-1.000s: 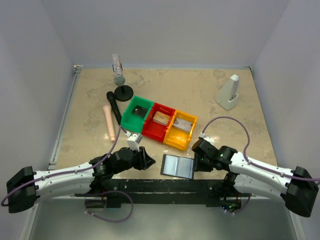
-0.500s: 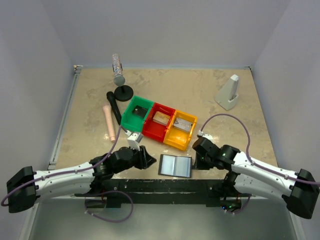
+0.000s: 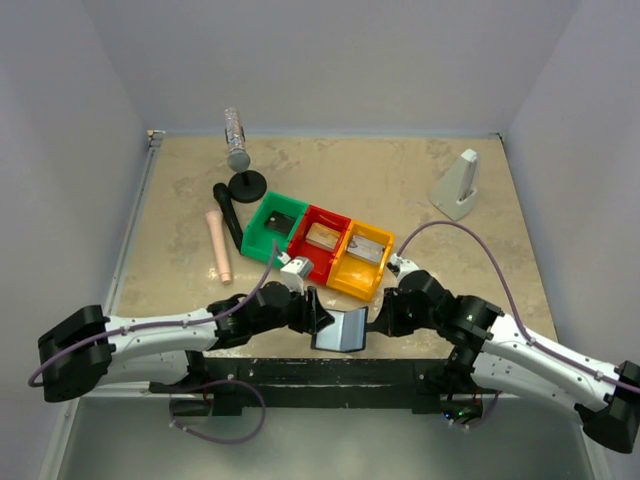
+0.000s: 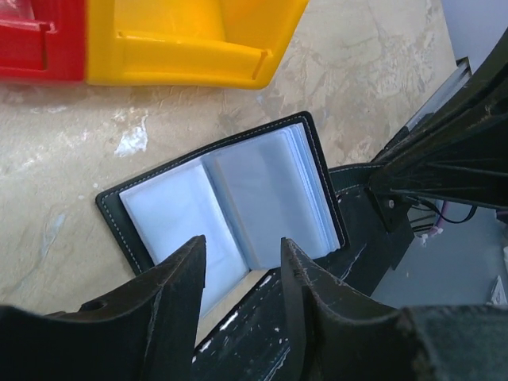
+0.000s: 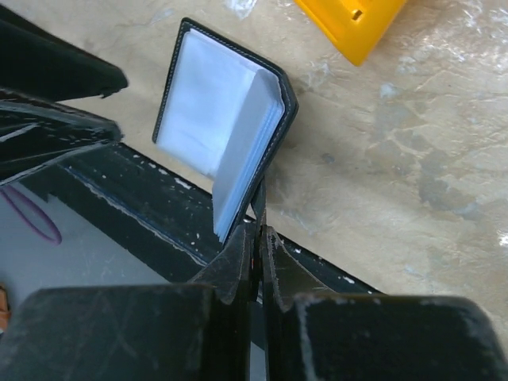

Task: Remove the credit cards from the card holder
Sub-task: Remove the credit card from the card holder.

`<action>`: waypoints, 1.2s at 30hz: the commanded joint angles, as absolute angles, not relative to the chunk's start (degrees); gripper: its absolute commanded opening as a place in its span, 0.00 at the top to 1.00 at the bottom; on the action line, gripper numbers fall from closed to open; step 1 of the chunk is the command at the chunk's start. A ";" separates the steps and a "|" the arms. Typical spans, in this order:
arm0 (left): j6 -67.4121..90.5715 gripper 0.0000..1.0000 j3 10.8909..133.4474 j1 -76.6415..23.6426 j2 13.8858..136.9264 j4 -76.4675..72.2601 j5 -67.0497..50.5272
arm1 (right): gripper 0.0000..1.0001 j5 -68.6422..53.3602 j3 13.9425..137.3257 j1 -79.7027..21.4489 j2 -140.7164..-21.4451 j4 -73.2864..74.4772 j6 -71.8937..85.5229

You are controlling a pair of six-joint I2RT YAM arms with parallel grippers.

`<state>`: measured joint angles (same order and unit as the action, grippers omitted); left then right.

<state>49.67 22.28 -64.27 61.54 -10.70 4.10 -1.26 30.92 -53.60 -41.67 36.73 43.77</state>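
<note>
The black card holder (image 3: 340, 330) lies at the table's near edge, its right half lifted at a slant. In the left wrist view the card holder (image 4: 238, 190) shows pale blue sleeves. My right gripper (image 3: 376, 322) is shut on the raised cover's edge; the right wrist view shows the fingers (image 5: 242, 254) pinching the black cover of the card holder (image 5: 210, 111). My left gripper (image 3: 318, 318) is open just left of the holder, and in its own view the left gripper (image 4: 242, 266) hovers over the left panel's near edge. No card shows in the sleeves.
The green bin (image 3: 262, 238), red bin (image 3: 300, 260) and yellow bin (image 3: 345, 282) stand in a row behind the holder, each with a flat item inside. A black bar (image 3: 330, 372) runs along the near edge. A pink cylinder (image 3: 218, 243), black stand (image 3: 246, 183) and white wedge (image 3: 457, 187) stand farther back.
My right gripper has moved left and lifted the holder's right half from flat to a slant. My left arm has reached right, up to the holder's left edge.
</note>
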 commanded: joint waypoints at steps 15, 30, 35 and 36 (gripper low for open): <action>45.18 0.48 35.42 -67.32 76.55 -12.31 0.97 | 1.00 -3.96 30.15 -53.70 -38.41 32.34 40.34; 44.47 0.49 37.79 -68.47 81.47 -11.34 0.53 | 1.00 -4.57 30.94 -53.70 -38.32 33.22 39.38; 44.21 0.49 38.41 -68.47 81.91 -11.34 0.53 | 1.00 -4.31 31.73 -53.70 -38.93 33.40 38.59; 44.21 0.49 38.41 -68.47 82.18 -11.42 0.44 | 1.00 -4.22 31.73 -53.70 -39.11 33.40 38.41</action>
